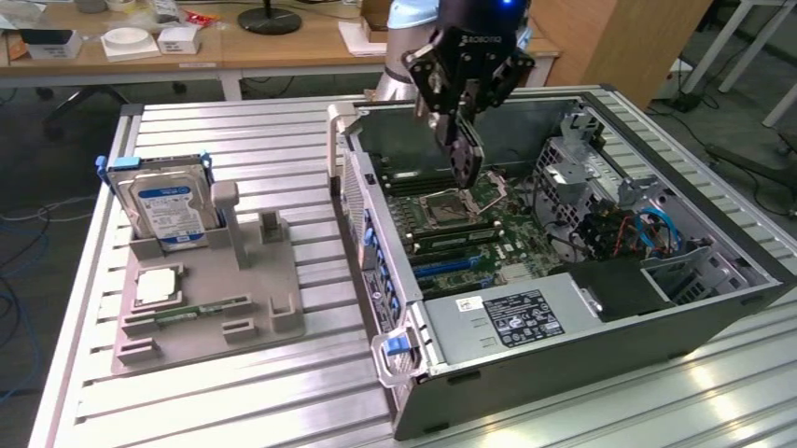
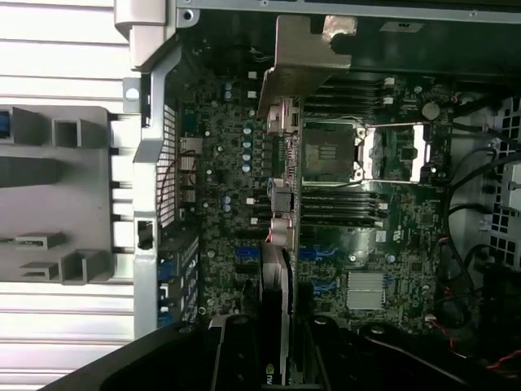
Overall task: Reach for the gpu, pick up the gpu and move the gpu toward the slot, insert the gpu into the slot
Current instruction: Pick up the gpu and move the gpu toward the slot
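The slatted table (image 1: 249, 140) carries the open computer case (image 1: 561, 373), motherboard (image 1: 498, 233) facing up. In the exterior view a grey parts tray (image 1: 205, 280) lies at 9 o'clock from it. The gripper (image 1: 461, 117) hangs over the board, its 2 fingers clamped on the gpu (image 1: 466, 154), held edge-down near the CPU socket (image 1: 446, 207). The blue slots (image 1: 451, 265) lie at 6 o'clock from it. A skewed card could jam against a slot's rim.

Bright overhead light, glare on ribbed table (image 1: 729, 378), shadowy case (image 1: 598, 355) interior
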Tool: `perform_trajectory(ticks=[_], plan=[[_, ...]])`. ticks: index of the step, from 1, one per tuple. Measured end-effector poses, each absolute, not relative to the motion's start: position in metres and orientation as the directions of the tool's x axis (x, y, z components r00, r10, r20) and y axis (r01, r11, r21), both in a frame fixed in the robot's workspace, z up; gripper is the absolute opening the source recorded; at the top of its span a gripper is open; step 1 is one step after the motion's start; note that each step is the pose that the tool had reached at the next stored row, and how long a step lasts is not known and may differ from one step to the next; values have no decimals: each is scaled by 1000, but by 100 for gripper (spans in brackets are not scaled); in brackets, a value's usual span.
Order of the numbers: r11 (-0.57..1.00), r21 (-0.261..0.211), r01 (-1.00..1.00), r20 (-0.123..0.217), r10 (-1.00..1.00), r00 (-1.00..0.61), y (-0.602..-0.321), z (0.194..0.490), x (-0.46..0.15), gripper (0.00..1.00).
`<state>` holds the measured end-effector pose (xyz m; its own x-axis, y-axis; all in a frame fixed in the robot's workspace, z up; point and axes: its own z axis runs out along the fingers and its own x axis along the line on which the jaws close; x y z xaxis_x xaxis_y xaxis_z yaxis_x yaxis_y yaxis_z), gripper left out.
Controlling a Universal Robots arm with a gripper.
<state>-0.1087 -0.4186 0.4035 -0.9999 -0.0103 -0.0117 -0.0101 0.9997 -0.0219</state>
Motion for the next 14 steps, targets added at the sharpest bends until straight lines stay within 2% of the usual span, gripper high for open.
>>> perform_trajectory(ticks=[14], plan=[[1000,-22,-12,-12,-12,-1000,-419,403,-64,27]])
